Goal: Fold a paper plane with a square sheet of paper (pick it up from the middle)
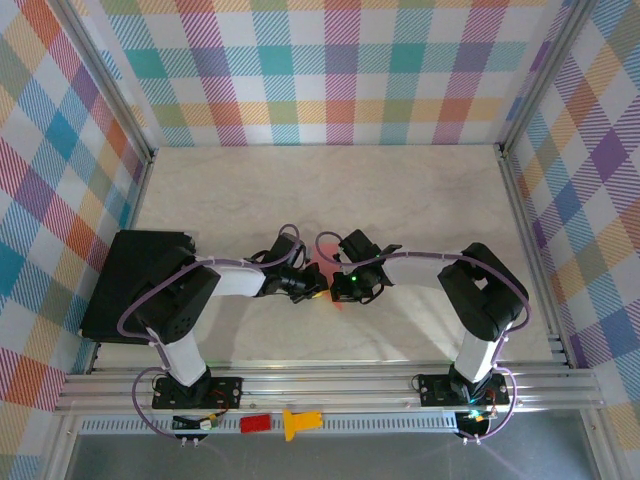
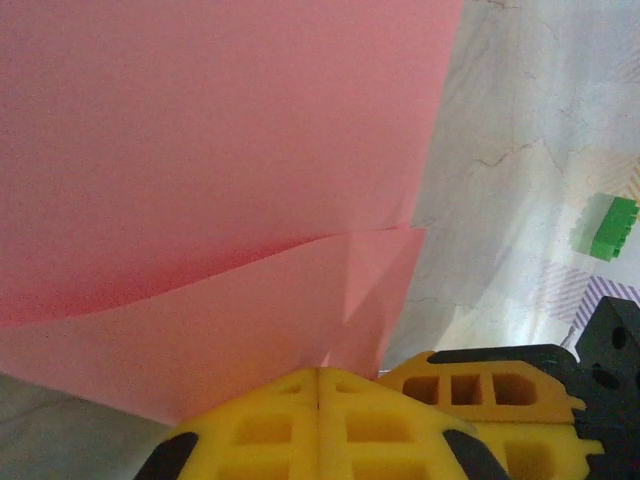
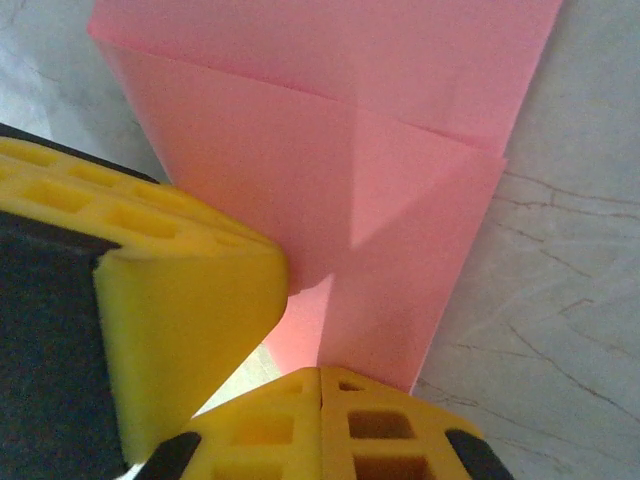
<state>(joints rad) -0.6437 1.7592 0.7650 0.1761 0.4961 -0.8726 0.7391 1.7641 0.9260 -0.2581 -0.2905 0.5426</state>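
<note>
Counted from above: a left arm (image 1: 185, 305) and a right arm (image 1: 485, 295), so two arms; two grippers; one sheet of paper (image 2: 200, 150); one black slab (image 1: 135, 280) at the left edge of the table (image 1: 400, 200); one red block (image 1: 255, 423) and one yellow plastic piece (image 1: 298, 423) on the metal rail (image 1: 400, 385) by the arm bases. Left gripper (image 2: 318, 375): closed, yellow fingers pressed flat together with only a thin seam between, tips meeting the near edge of the paper where a folded flap ends. Right gripper (image 3: 320, 372): likewise closed, seam tight, tips touching the lower point of the folded layers. Impossible to tell whether either pair has paper caught in the seam or merely presses against it. Both set tip to tip near the middle of the table, just beside each other; in the right wrist view, one yellow finger (image 3: 190, 320) of the left gripper against or just over the paper's left edge. Sheet of paper: salmon-pink, plain, unmarked, lying on the pale marbled table under and ahead of both grippers, hidden from above save a pink sliver between them. Folded into overlapping layers rather than one flat square: straight crease lines, a triangular flap over a broader layer, a stepped corner where the layers end, and one long straight edge against bare table on the right.
</note>
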